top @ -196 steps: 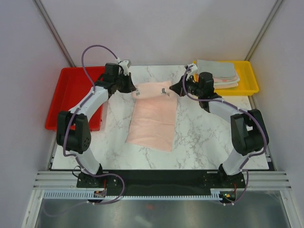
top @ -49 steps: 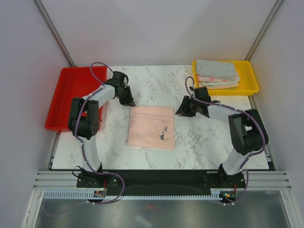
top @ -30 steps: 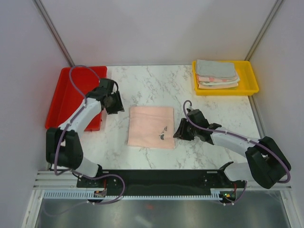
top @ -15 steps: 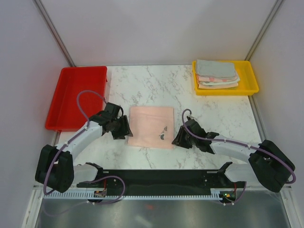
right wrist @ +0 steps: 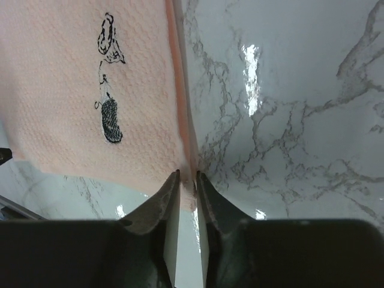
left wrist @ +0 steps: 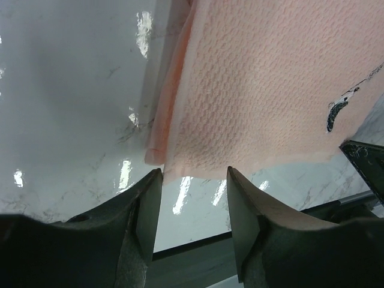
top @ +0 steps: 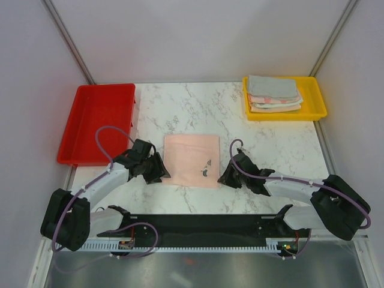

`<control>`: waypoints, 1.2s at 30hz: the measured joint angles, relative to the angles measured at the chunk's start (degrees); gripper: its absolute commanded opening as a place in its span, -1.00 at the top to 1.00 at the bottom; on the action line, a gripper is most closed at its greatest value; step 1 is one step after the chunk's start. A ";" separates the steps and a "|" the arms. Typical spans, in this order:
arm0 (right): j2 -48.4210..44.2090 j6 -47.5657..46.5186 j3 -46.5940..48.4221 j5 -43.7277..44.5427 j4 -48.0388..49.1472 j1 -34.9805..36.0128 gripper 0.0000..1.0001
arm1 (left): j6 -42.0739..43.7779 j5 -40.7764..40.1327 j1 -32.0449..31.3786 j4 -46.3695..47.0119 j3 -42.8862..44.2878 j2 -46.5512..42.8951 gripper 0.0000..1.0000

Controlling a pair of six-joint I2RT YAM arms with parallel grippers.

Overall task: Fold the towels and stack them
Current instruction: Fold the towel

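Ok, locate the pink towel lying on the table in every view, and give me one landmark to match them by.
Top external: the pink towel lies flat at the middle of the marble table.
Left wrist: it fills the upper right, its corner just ahead of the open left gripper.
Right wrist: it fills the upper left, its edge running down to the right gripper.
Shared landmark: the black print on the towel, seen in all three views.

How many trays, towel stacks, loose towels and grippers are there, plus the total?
Trays: 2, red tray and yellow tray
Stacks: 1, the towel stack
Loose towels: 1, the pink towel
Grippers: 2, left gripper and right gripper
Total: 6
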 measured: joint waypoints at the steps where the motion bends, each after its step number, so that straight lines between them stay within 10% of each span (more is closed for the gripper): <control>1: -0.09 0.17 -0.13 0.20 0.02 0.00 0.60 | -0.48 -0.02 0.00 0.31 -0.55 -0.33 -0.08; 17: -0.37 0.70 -0.76 0.90 0.48 0.07 1.00 | -2.19 -3.34 -1.18 -0.13 -2.19 -2.25 -0.01; 29: -0.37 0.52 -0.98 0.87 1.03 0.17 1.00 | -3.69 -3.30 -1.22 0.59 -2.45 -0.81 0.95; 36: 0.26 -0.85 2.05 0.90 -0.61 0.17 1.00 | -3.67 -3.67 -1.22 -0.39 1.07 1.14 0.95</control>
